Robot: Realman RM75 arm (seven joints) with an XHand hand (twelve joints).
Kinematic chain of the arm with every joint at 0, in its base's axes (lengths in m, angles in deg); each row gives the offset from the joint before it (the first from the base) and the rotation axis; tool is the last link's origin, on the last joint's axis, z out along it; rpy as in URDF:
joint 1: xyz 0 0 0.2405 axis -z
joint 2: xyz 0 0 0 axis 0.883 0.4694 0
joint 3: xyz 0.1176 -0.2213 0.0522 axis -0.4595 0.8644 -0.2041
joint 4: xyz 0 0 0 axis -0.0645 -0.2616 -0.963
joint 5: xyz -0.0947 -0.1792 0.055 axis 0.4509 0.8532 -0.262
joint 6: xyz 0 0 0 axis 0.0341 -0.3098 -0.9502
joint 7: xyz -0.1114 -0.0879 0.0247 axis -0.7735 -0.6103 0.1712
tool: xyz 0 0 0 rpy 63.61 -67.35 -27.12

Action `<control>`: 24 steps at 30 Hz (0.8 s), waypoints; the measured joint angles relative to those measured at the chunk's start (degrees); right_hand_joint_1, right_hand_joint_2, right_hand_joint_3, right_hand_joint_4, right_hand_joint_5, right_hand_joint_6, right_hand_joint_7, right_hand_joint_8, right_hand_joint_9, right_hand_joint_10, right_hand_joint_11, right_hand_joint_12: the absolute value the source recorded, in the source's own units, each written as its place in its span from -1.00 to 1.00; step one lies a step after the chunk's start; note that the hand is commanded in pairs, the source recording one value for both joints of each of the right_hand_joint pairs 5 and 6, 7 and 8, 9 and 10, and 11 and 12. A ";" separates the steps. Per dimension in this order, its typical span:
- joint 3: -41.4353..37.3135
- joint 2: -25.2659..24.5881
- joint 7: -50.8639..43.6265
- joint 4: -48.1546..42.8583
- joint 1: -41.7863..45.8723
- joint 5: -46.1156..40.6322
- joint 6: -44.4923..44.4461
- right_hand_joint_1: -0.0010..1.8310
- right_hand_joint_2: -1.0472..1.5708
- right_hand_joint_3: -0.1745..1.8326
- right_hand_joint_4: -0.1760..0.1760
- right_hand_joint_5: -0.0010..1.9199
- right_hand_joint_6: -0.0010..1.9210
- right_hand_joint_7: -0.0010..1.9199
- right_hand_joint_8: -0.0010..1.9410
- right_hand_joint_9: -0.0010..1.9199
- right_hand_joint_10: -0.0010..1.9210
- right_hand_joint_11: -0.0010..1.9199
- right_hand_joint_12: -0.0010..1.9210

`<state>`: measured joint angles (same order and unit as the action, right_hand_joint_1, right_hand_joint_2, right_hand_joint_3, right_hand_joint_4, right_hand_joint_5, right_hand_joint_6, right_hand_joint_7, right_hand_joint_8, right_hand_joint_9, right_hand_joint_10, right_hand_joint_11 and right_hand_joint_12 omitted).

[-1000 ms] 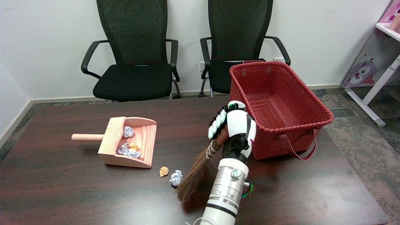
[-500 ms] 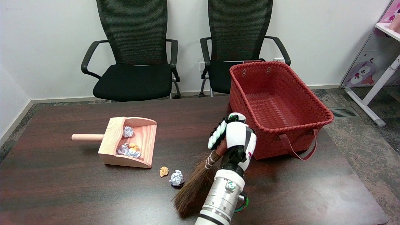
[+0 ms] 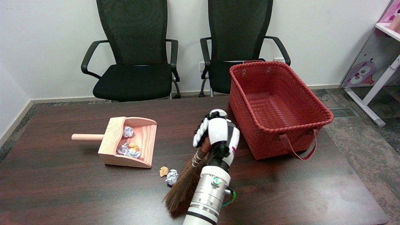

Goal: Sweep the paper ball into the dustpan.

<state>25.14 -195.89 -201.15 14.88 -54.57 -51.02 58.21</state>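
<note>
Paper balls lie on the table (image 3: pixel 62 187) to the left of our right hand (image 3: pixel 217 134) and lower: a white one (image 3: pixel 171 177) touching the edge of the broom's bristles, and a small tan one (image 3: pixel 163 171) just beside it on its far-left side. Our hand is wrapped tight around the broom (image 3: pixel 184 184) at its handle, fingers curled over the bound neck, so that the brown bristles slant down and to the left from the hand and fan out on the table in front of our forearm. Further left of the hand sits the wooden dustpan (image 3: pixel 107 148), its open mouth turned toward the balls, its round handle pointing away to the left; we see several crumpled balls already inside it. The two loose balls rest just outside the pan's near right corner, apart from it. Right of the hand, close by, stands a red basket (image 3: pixel 312 103).
</note>
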 measured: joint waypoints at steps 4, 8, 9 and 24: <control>0.00 -0.02 0.01 -2.08 -1.97 -0.30 -0.75 -0.53 0.89 0.67 0.30 1.00 1.00 1.00 0.98 1.00 1.00 1.00 1.00; 0.05 0.05 0.03 -5.82 -5.32 -0.79 -1.42 -0.48 0.76 0.78 0.13 1.00 1.00 1.00 0.98 1.00 1.00 1.00 1.00; 0.11 0.13 0.04 -6.77 -6.26 -1.03 -1.61 -0.43 0.68 0.81 0.08 1.00 1.00 1.00 0.98 1.00 1.00 1.00 1.00; 5.76 7.85 7.69 -14.65 -22.24 -11.78 -11.88 -0.24 0.19 0.79 0.00 1.00 1.00 1.00 0.98 1.00 1.00 1.00 1.00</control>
<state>30.89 -188.03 -193.46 0.24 -76.82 -62.81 46.33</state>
